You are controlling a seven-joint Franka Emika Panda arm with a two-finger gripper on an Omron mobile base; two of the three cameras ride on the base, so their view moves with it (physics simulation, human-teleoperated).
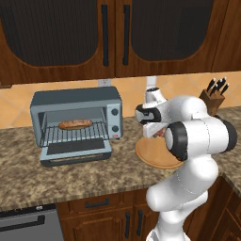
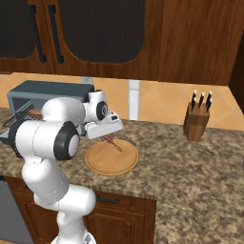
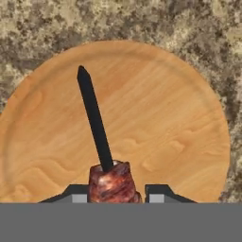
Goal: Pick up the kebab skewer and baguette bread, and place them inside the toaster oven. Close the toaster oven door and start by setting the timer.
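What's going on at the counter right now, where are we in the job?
The gripper is down over the round wooden board, with its fingers on either side of the meat end of the kebab skewer, apparently shut on it; whether it is lifted yet is unclear. The baguette bread already lies on the rack inside the toaster oven, and the toaster oven door hangs open. A knife block stands farther along the counter.

Count: one kebab skewer [image 3: 101,156]; one baguette bread [image 1: 75,124]; one toaster oven [image 1: 75,101]; one round wooden board [image 2: 112,159]; one knife block [image 2: 196,122].
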